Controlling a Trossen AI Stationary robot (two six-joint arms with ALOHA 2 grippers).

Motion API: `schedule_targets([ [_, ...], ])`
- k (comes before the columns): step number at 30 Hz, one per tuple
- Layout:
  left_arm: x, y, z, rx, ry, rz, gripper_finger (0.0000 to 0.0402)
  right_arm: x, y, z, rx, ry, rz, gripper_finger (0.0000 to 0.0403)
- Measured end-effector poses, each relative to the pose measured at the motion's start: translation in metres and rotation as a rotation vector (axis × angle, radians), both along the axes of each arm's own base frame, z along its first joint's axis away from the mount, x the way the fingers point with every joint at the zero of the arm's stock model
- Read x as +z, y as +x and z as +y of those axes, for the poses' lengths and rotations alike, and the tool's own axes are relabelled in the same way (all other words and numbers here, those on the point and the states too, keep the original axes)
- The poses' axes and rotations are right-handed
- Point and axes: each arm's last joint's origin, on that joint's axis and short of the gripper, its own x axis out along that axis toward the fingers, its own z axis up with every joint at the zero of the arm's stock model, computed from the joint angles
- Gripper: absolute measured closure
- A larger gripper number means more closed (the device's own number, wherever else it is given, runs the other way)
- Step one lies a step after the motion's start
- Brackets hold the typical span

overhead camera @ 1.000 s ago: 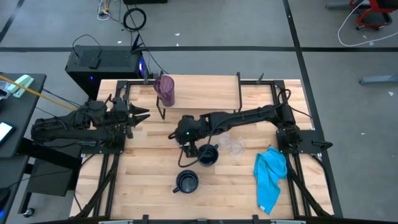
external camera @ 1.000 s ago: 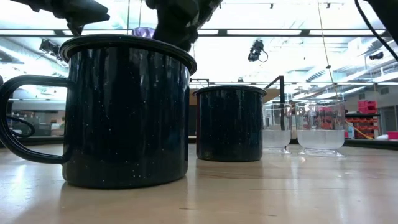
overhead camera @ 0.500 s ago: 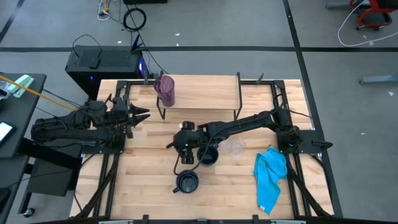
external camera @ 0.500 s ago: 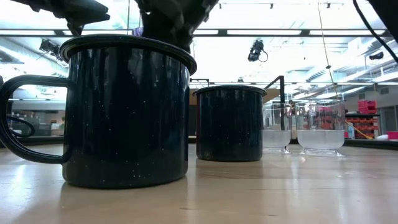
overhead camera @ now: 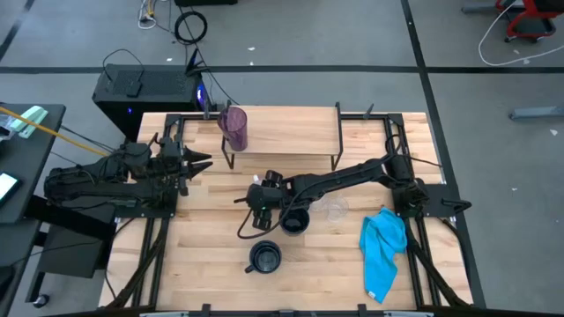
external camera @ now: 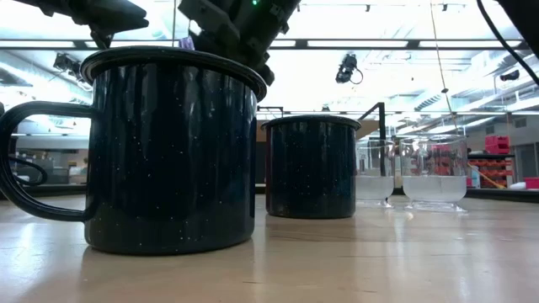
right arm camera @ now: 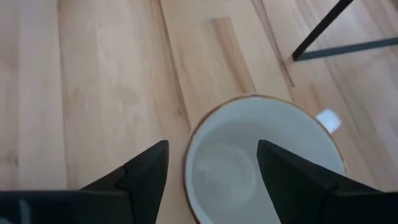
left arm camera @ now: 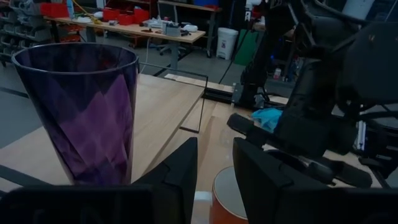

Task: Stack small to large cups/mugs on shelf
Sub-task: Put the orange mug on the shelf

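The purple tumbler (overhead camera: 233,128) stands upright on the left end of the shelf (overhead camera: 291,132). The white-and-orange mug (right arm camera: 261,158) stands on the table in front of the shelf, under my right gripper (overhead camera: 256,201), which hides it in the high view. My right gripper (right arm camera: 211,162) is open and points down, one finger over the mug's inside and one outside its rim. Two navy mugs (overhead camera: 293,220) (overhead camera: 264,257) and clear glasses (overhead camera: 334,210) stand on the table. My left gripper (overhead camera: 201,163) is open at the table's left edge.
A bright blue cloth (overhead camera: 384,251) lies at the table's right near side. The shelf's black wire legs (overhead camera: 335,158) stand just beyond the right arm. In the low view the near navy mug (external camera: 168,151) fills the left, with the second mug (external camera: 312,168) and the glasses (external camera: 435,172) behind.
My right gripper has gone a little lower and has turned somewhat over the white-and-orange mug. The mugs, the glasses and the tumbler have stayed in place.
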Motion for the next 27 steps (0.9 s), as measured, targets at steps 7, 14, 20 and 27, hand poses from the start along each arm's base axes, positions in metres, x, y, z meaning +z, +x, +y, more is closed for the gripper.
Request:
schedule_targets([
  [7, 0.000, 0.000, 0.000, 0.000, 0.000, 0.004, 0.0292, -0.013, 0.004, 0.008, 0.015, -0.011, 0.011, 0.0174],
  [14, -0.002, 0.000, 0.000, 0.001, -0.008, 0.017, 0.0292, -0.018, 0.006, 0.007, 0.016, -0.025, 0.018, 0.0219],
  [20, -0.002, 0.000, 0.000, 0.003, -0.021, 0.016, 0.0292, -0.024, 0.007, 0.007, 0.012, -0.023, 0.038, 0.0279],
  [27, -0.003, 0.000, 0.000, 0.004, -0.026, 0.021, 0.0292, -0.023, 0.006, 0.008, 0.016, -0.019, 0.042, 0.0337],
])
